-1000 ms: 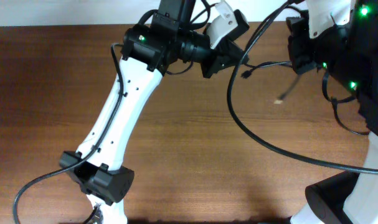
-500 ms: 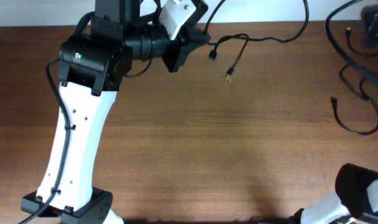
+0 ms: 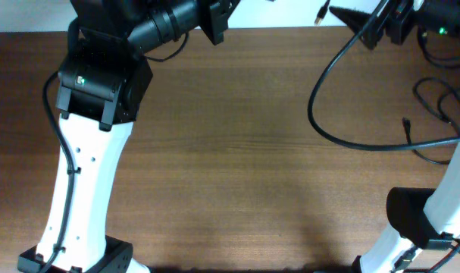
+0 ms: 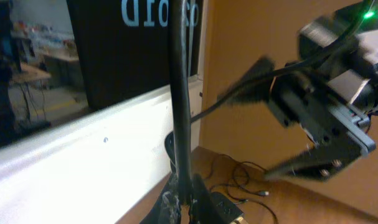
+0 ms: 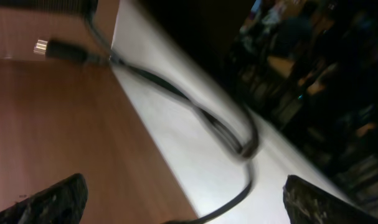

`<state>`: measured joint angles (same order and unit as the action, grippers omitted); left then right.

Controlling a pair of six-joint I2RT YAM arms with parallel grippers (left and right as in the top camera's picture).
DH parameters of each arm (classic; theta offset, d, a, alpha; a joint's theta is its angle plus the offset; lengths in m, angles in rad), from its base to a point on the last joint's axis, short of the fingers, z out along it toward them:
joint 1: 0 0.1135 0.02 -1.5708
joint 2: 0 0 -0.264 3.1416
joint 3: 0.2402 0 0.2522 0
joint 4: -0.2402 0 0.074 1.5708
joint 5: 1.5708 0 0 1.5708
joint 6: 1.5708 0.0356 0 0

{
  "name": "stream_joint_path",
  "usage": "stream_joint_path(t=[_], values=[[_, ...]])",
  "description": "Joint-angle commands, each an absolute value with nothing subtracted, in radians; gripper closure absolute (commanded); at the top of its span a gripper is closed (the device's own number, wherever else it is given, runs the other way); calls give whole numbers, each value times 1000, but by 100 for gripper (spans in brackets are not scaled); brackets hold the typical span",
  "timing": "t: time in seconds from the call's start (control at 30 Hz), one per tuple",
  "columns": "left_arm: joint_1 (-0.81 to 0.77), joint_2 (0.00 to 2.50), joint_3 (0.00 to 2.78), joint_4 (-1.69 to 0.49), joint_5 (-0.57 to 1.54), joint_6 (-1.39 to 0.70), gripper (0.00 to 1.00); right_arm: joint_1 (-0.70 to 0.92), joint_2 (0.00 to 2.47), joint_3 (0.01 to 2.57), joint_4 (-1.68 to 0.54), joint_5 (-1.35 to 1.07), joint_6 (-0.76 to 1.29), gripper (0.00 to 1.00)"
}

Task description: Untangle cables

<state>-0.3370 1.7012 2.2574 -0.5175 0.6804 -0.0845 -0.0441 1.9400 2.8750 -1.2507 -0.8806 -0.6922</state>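
Note:
My left gripper [image 4: 184, 208] is shut on a black cable [image 4: 179, 93], which runs straight up from its jaws in the left wrist view. From overhead that gripper [image 3: 214, 21] sits at the table's far edge. My right gripper [image 3: 358, 19] is at the far edge further right, and its fingers [image 5: 58, 198] stand wide apart. A blurred black cable [image 5: 176, 99] with a silver-tipped plug [image 5: 42, 46] hangs ahead of the right gripper [image 5: 189, 208] without touching either finger. A small plug [image 3: 321, 11] shows between the two grippers. More thin cables [image 3: 434, 125] lie looped at the right edge.
The left arm's white link [image 3: 82, 174] crosses the table's left side. A thick black arm wire [image 3: 320, 121] sweeps in a wide loop over the right half. The right arm's base [image 3: 415, 220] stands at the near right. A white wall [image 4: 83, 143] borders the table's far edge.
The left arm has swung left and toward the far edge, still shut on its cable. The right gripper has opened wide and let go, and now sits at the far right.

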Motion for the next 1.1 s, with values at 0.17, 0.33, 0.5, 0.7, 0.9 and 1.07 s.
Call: stream_joint_path(t=[0.17, 0.33, 0.5, 0.7, 0.9, 1.07], values=[[-331, 1679, 2273, -548, 703, -263, 100, -46, 1968, 2878, -1096, -761, -646, 1], [-333, 1679, 2273, -560, 712, -356, 100, -36, 2048, 2878, -1095, -898, -593, 2], [-334, 1724, 2271, -575, 711, -434, 100, -27, 2025, 2878, -1026, -906, -533, 6], [-334, 1735, 2271, -543, 718, -442, 100, -26, 2037, 2877, -981, -905, -454, 96], [-333, 1735, 2271, -531, 722, -456, 100, -37, 2106, 2876, -1034, -932, -411, 96], [-328, 1733, 2271, -529, 729, -456, 100, -35, 2202, 2876, -1184, -608, -410, 96]])
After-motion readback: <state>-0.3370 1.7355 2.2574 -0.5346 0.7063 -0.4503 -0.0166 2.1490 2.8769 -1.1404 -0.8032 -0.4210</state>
